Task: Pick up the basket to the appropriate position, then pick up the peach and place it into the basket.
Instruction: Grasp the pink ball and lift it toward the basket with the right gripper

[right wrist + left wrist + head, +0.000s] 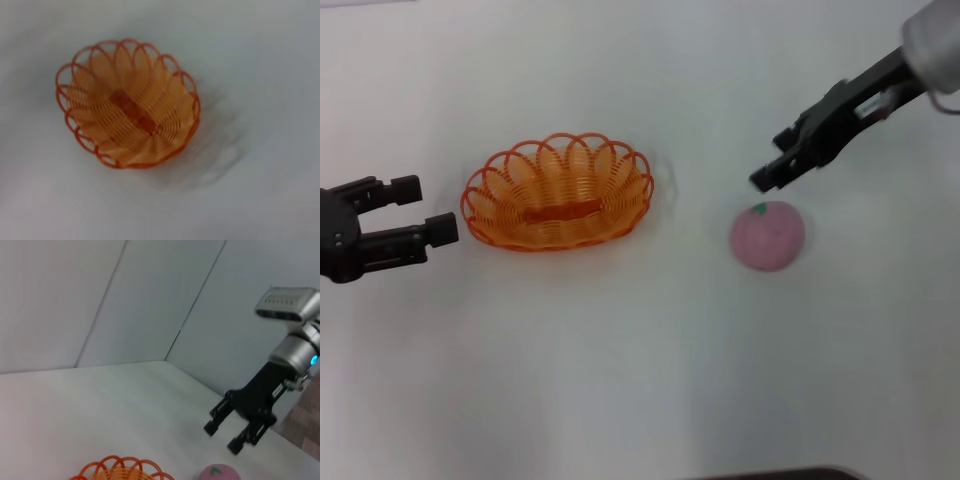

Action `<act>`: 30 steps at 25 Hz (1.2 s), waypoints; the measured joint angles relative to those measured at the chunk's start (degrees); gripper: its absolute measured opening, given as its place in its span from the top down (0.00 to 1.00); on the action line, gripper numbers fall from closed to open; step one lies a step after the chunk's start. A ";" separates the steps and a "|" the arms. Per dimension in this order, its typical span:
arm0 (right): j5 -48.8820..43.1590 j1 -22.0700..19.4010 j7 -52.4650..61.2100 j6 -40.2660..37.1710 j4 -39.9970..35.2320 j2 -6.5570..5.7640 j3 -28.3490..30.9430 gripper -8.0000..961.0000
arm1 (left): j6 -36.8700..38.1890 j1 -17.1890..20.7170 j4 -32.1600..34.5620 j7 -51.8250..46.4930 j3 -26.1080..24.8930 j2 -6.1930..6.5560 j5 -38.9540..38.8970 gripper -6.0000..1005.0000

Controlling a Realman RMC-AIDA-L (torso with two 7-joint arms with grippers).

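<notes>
Beside basket (558, 192): unlabelled peach (768, 236).

The basket (558, 192) is bright orange all over, made of thin looped strands that form a pattern of arches along its rim, with a darker orange strip in the middle of its bottom. The peach (768, 235), at the centre right of the head view, is pale pink and matte, with a small green mark on its top. The table (620, 380) is plain white with no pattern. The left tool (420, 210), at the left edge, is black. The right tool (772, 168), at the upper right, is also black, and the arm (932, 40) behind it is silver grey.
</notes>
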 joint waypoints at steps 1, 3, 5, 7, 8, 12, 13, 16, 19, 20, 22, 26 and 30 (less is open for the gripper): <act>-0.28 0.22 0.11 0.98 1.24 0.20 -1.52 0.22 | -0.08 -0.09 -0.20 0.02 0.00 0.01 0.00 0.11; -0.93 0.83 0.04 2.76 3.94 0.50 -3.19 0.22 | -0.09 -0.16 -0.28 0.05 0.00 0.00 0.00 0.11; -1.80 1.46 -0.09 4.19 6.56 0.84 -4.25 0.23 | -0.32 -0.21 -0.29 0.07 0.00 -0.03 0.00 0.11; -2.83 1.85 -0.13 5.52 8.57 1.17 -5.16 0.26 | -0.65 -0.23 -0.34 0.06 0.03 -0.04 0.00 0.11; -3.33 1.94 -0.13 6.04 9.29 1.31 -5.66 0.27 | -0.77 -0.26 -0.37 0.00 0.04 -0.04 0.00 0.11; -4.12 2.00 -0.16 6.88 9.94 1.71 -7.08 0.31 | -0.89 -0.39 -0.47 -0.16 0.15 -0.06 0.00 0.11; -4.14 1.98 -0.16 6.89 9.86 1.72 -7.13 0.32 | -0.90 -0.40 -0.47 -0.20 0.14 -0.06 0.00 0.11; -4.00 1.96 -0.17 6.62 9.73 1.50 -6.95 0.37 | -0.95 -0.47 -0.61 -0.26 0.03 -0.06 0.00 0.11; -3.90 2.05 -0.18 6.35 9.66 1.40 -6.97 0.44 | -1.21 -0.48 -1.34 -0.27 0.01 -0.06 0.00 0.11; -3.90 2.08 -0.18 6.32 9.66 1.38 -7.01 0.46 | -1.31 -0.48 -1.56 -0.27 0.01 -0.07 0.00 0.11; -3.87 2.09 -0.25 6.25 9.64 1.36 -6.99 0.51 | -1.46 -0.48 -1.92 -0.27 0.00 -0.06 0.00 0.11; -1.62 1.63 -1.85 4.58 7.94 1.21 -4.54 0.61 | -1.50 -0.46 -2.12 -0.27 0.00 0.02 -0.01 0.11; 7.65 1.02 -5.26 1.69 4.33 0.61 2.31 0.77 | -1.49 -0.45 -2.12 -0.28 -0.15 0.10 -0.01 0.11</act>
